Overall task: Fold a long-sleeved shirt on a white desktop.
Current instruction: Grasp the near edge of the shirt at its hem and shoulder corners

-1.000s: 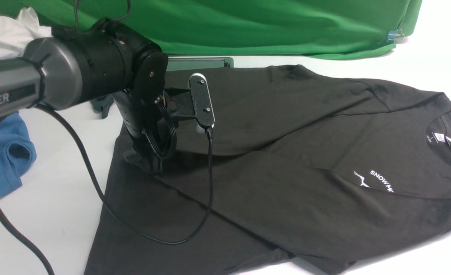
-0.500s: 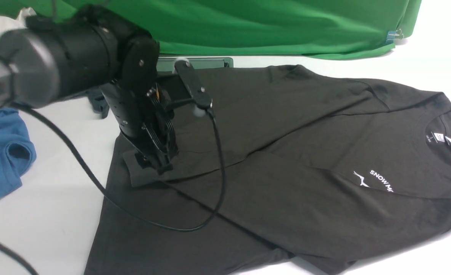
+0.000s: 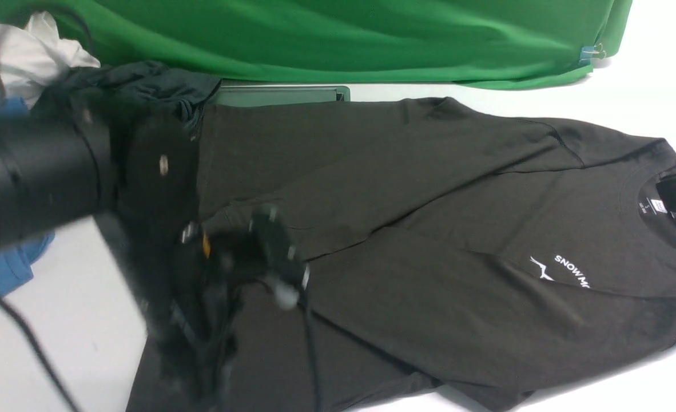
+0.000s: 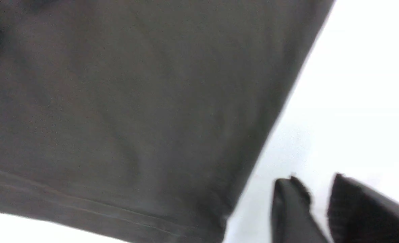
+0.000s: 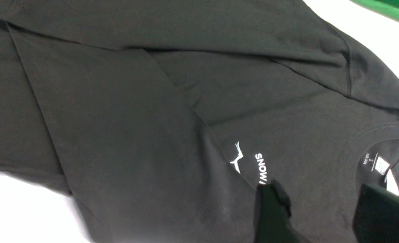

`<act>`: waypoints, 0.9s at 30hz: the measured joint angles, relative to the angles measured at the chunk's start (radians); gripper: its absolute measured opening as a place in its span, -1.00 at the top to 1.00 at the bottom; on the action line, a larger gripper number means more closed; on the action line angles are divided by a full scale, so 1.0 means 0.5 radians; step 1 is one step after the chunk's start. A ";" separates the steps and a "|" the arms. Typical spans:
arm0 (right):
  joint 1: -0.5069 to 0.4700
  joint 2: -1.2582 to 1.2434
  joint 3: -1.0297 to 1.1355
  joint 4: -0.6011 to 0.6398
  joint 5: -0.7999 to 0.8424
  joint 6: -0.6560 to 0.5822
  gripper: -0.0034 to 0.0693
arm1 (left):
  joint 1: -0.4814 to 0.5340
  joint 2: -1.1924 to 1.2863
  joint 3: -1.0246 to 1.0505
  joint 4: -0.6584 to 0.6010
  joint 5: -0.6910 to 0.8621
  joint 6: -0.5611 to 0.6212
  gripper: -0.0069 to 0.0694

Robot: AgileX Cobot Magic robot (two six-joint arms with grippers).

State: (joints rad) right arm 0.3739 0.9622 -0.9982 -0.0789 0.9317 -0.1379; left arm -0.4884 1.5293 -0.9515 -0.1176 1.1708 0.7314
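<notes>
Left tool [image 4: 316, 192] released the sleeve [image 3: 366, 200] across the shirt [image 3: 458, 297], swung near-left, spread and empty. Sleeve fold looked done; right tool [image 5: 317, 202] spread too.

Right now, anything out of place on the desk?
Yes: a crumpled dark garment is bunched at the far hem corner of the long-sleeved shirt, on the robot's left, with a blue garment near it. Stray clothes crowd the fold.

Green cloth backdrop [image 3: 372, 40] at back, white cloth [image 3: 18, 57] far left, dark grey-teal garment [image 3: 143, 83] beside it, blue garment [image 3: 3, 268] nearer.
</notes>
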 joint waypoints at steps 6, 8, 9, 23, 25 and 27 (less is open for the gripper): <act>0.000 0.000 0.000 0.055 -0.002 0.000 0.01 | 0.000 0.000 0.423 0.434 -0.400 0.168 -0.57; 0.000 0.000 0.000 0.059 -0.002 0.000 0.01 | 0.002 0.000 0.481 0.521 -0.470 0.161 -0.61; 0.000 0.000 0.000 0.066 -0.002 -0.002 0.01 | 0.002 0.000 0.539 0.579 -0.538 0.159 -0.64; 0.000 0.000 0.000 0.123 -0.002 -0.004 0.01 | 0.000 -0.051 0.699 0.991 -0.907 0.076 0.18; 0.000 0.000 0.000 0.125 -0.002 -0.004 0.01 | 0.000 -0.051 0.702 1.009 -0.925 0.038 0.35; 0.000 0.000 0.000 0.126 -0.002 -0.013 0.01 | 0.000 -0.084 0.706 0.972 -0.975 0.003 0.63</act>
State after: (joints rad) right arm 0.3739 0.9622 -0.9982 -0.0160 0.9305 -0.1442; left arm -0.4884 1.4871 -0.5984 0.3682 0.6835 0.7329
